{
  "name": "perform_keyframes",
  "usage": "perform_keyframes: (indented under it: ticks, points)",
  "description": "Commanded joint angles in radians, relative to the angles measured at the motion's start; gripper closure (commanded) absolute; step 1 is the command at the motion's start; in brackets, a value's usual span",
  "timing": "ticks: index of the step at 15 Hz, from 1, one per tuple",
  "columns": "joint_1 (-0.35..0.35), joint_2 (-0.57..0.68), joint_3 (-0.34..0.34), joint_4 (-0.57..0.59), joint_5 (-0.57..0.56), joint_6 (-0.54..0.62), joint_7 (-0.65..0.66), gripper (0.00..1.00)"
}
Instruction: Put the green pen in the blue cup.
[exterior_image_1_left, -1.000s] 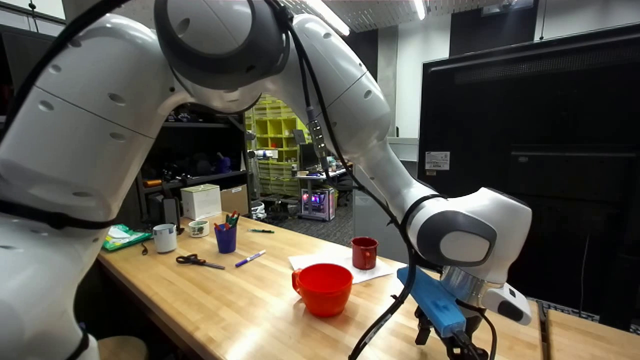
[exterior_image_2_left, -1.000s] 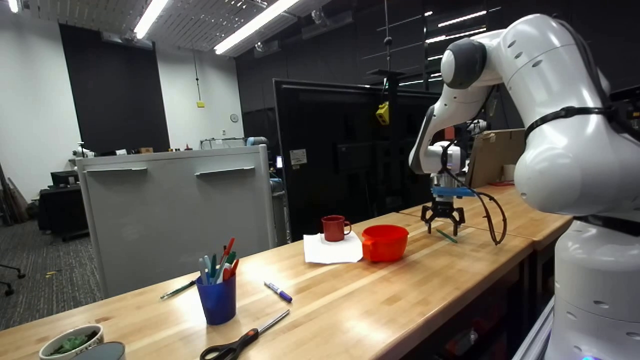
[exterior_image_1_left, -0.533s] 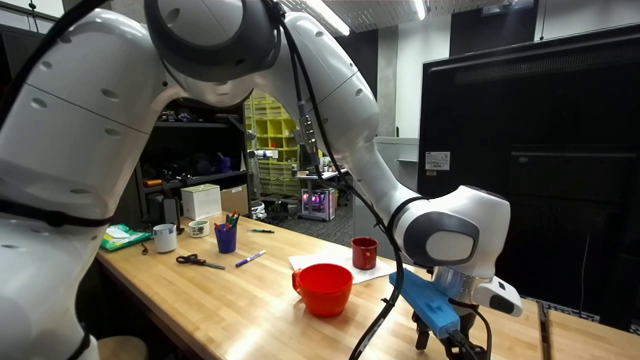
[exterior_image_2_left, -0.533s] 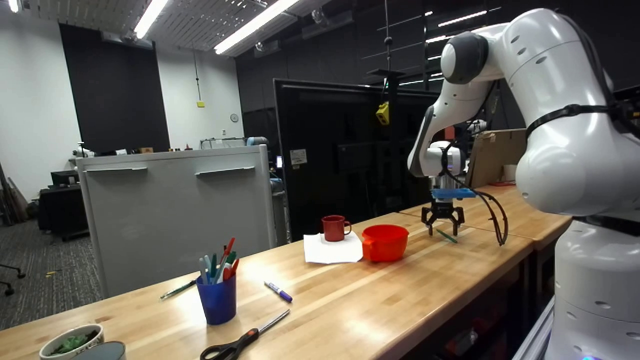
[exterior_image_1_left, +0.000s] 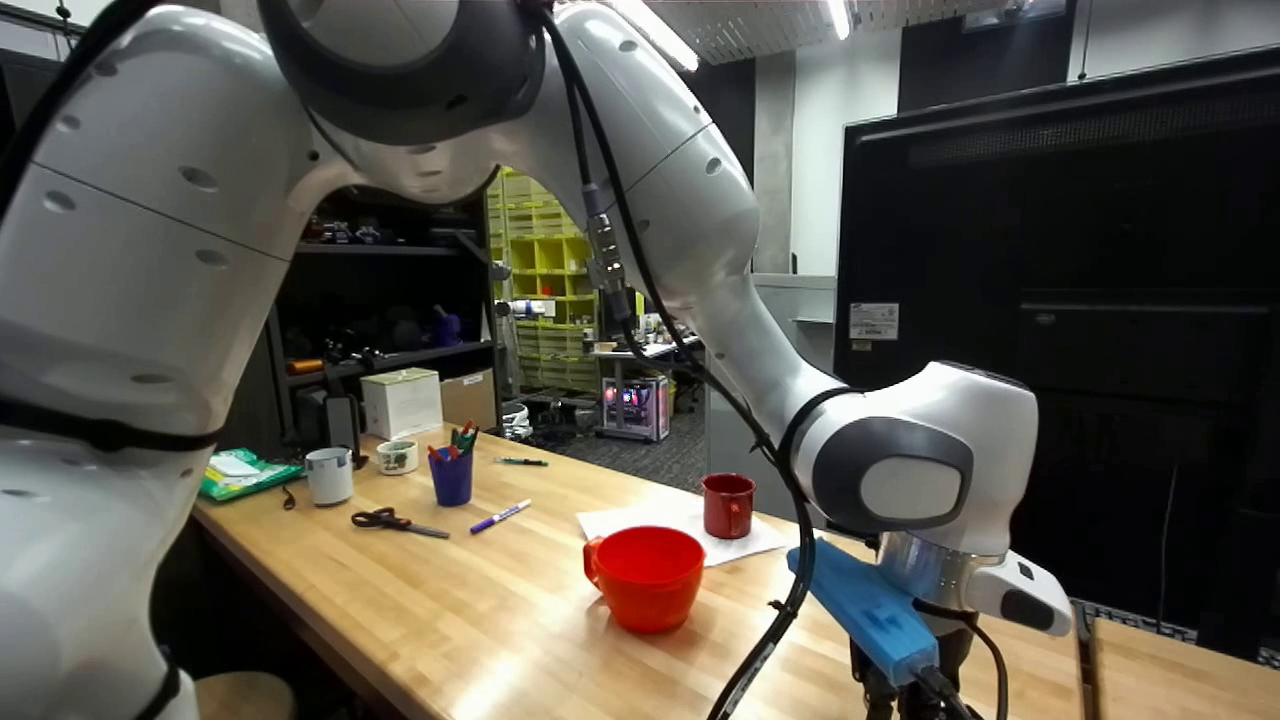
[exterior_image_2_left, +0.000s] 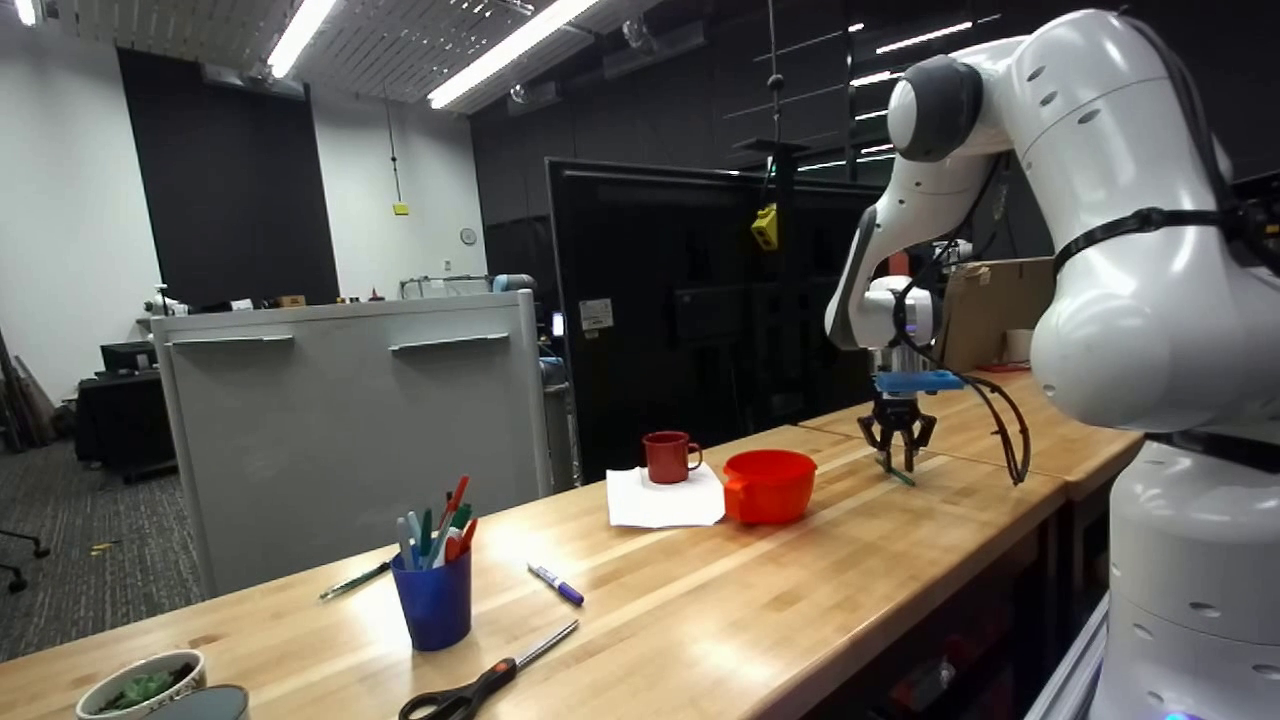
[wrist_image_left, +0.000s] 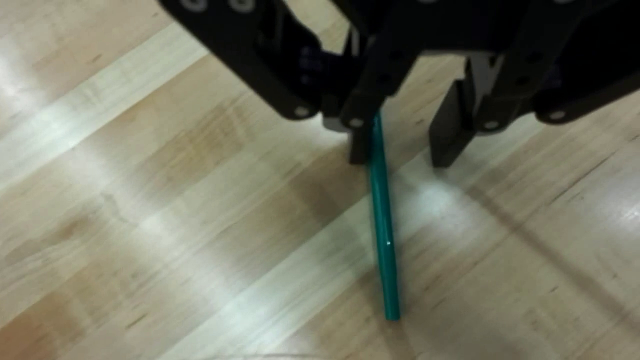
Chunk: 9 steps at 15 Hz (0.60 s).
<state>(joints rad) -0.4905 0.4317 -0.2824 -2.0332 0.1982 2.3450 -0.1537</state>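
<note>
A teal-green pen (wrist_image_left: 384, 225) lies on the wooden table, running between the fingers of my gripper (wrist_image_left: 400, 162) in the wrist view. The pen sits close against the left finger, while a visible gap parts it from the right one, so the jaws stand partly open. An exterior view shows the gripper (exterior_image_2_left: 897, 464) low over the table with the green pen (exterior_image_2_left: 902, 479) at its fingertips. Far along the table stands the dark-blue cup (exterior_image_2_left: 435, 603), upright and filled with several red, green and grey pens. It also shows in an exterior view as the blue cup (exterior_image_1_left: 452, 482).
A red bowl (exterior_image_2_left: 769, 490) and a dark red cup (exterior_image_2_left: 668, 458) on white paper (exterior_image_2_left: 655, 510) stand between gripper and blue cup. Nearby lie a purple marker (exterior_image_2_left: 556, 584), scissors (exterior_image_2_left: 490, 680) and a dark pen (exterior_image_2_left: 357, 579). A white mug (exterior_image_1_left: 329, 476) and a small planter (exterior_image_1_left: 398, 457) stand farther off.
The fingers have drawn closer together around the pen. Between half a second ago and now the gripper has shifted slightly rightward in both exterior views.
</note>
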Motion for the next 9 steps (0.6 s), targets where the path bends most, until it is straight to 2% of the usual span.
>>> perform_keyframes:
  ticks: [1,3,9]
  points:
    - [0.003,-0.01,0.012,-0.034,0.012,0.033,-0.023,0.95]
    - [-0.001,-0.012,0.012,-0.036,0.015,0.035,-0.035,1.0]
    - [-0.012,-0.065,0.073,-0.041,0.1,0.034,-0.138,0.98]
